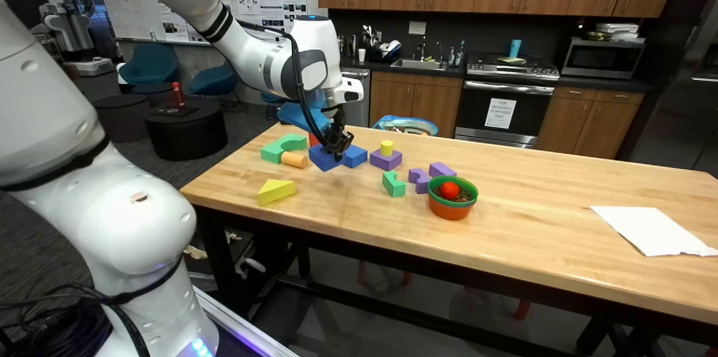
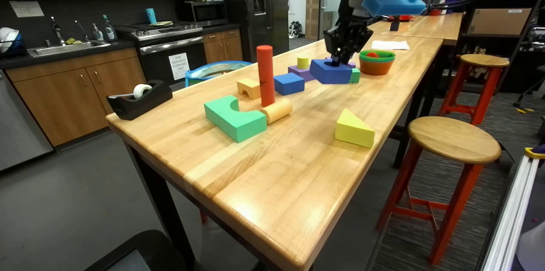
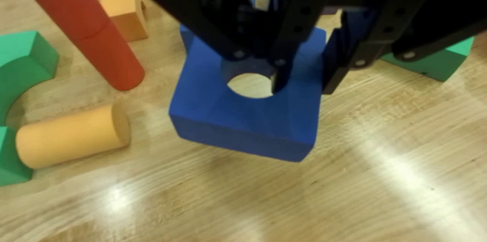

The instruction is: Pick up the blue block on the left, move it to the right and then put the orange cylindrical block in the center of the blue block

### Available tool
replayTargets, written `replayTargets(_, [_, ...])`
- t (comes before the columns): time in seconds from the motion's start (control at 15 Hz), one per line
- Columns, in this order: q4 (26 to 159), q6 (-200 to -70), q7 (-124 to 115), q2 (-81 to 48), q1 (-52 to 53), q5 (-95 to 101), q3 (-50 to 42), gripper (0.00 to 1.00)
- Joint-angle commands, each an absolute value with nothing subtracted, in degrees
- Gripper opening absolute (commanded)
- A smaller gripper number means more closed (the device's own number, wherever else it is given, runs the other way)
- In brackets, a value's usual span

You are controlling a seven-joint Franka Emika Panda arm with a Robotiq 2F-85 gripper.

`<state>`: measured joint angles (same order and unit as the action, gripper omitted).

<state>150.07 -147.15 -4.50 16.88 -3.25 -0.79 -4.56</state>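
Claw (image 3: 303, 82) clamps the blue block (image 3: 228, 114) by one wall: one finger goes down into its round hole, its mate lies along the outer side, only that wall's thickness between them. The white arm (image 1: 247, 56) rises at the left of an exterior view, slopes back down and points the claw downward. The block, squarish, has its holed face up and looks raised off the tabletop (image 1: 533, 194), a second blue block (image 2: 289, 83) near it. Apart from these, the red cylindrical block (image 2: 266, 76) stands on end, long axis vertical, between an orange arch (image 2: 253, 89) and a shorter orange cylinder (image 2: 276, 111) lying on its side, one end by a green block (image 2: 232, 122). Farther out, a green bowl (image 2: 384, 56) sits inside a red-orange bowl (image 2: 377, 67), with a red ball (image 1: 449, 190) on brown bits (image 1: 464, 197) too small to name. Beyond the tabletop's far edge is a blue-rimmed bin (image 2: 191, 76), contents unclear.
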Motion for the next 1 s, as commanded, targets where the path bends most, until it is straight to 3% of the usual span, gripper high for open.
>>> replayTargets(0.0, [149.8,-145.3,-1.6,18.1,-5.1,-2.1,-6.8,0.06])
replayTargets(0.8, [147.2,-142.0,-1.9,13.9,-8.0,3.7,-6.3,0.06])
replayTargets(0.87, [147.1,-141.9,-2.1,13.4,-8.0,4.0,-6.2,0.50])
replayTargets(0.93, [146.9,-142.0,-2.3,13.0,-7.9,4.4,-6.1,0.51])
